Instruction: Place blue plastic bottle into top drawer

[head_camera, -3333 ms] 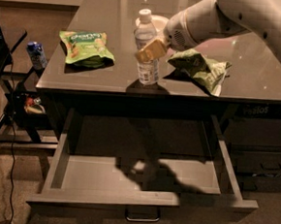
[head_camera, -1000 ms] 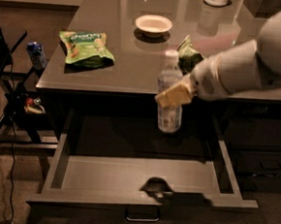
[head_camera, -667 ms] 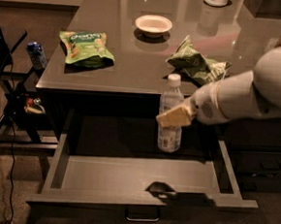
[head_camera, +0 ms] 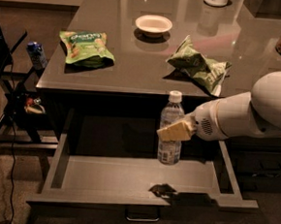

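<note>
One slim clear bottle (head_camera: pixel 169 152) with a white cap and pale label stands upright inside the open top drawer (head_camera: pixel 111 177), near its back; whether it touches the floor is unclear. The gripper (head_camera: pixel 173 131), reaching from the right, pinches its middle. Behind, the table (head_camera: pixel 134 69) carries a flat snack bag (head_camera: pixel 86 44), a crumpled snack bag (head_camera: pixel 198 66) and a bowl (head_camera: pixel 153 24).

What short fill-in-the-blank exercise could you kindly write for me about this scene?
1. The gripper grips the blue plastic bottle above the ____ top drawer.
2. The bottle is held ____, with its cap at the top.
3. The colour of that cap is ____.

Missing words: open; upright; white.
</note>
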`<state>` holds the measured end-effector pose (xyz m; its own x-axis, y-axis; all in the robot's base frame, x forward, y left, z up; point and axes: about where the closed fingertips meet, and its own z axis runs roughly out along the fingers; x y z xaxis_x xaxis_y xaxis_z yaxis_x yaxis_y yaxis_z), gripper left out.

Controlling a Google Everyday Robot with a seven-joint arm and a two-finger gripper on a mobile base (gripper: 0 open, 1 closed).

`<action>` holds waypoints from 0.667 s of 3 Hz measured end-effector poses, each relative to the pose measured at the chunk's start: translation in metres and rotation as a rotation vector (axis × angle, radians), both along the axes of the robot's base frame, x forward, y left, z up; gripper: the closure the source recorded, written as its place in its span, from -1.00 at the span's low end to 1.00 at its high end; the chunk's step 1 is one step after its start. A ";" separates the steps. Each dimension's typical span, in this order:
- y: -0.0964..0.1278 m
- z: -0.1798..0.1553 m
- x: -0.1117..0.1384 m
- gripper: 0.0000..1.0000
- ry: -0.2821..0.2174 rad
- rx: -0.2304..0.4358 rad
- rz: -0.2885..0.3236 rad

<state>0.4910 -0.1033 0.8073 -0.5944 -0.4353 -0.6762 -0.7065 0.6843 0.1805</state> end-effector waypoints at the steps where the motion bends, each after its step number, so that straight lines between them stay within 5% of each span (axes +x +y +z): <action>1: 0.003 -0.024 -0.001 1.00 0.001 0.032 -0.054; 2: 0.000 -0.063 0.002 1.00 -0.019 0.081 -0.142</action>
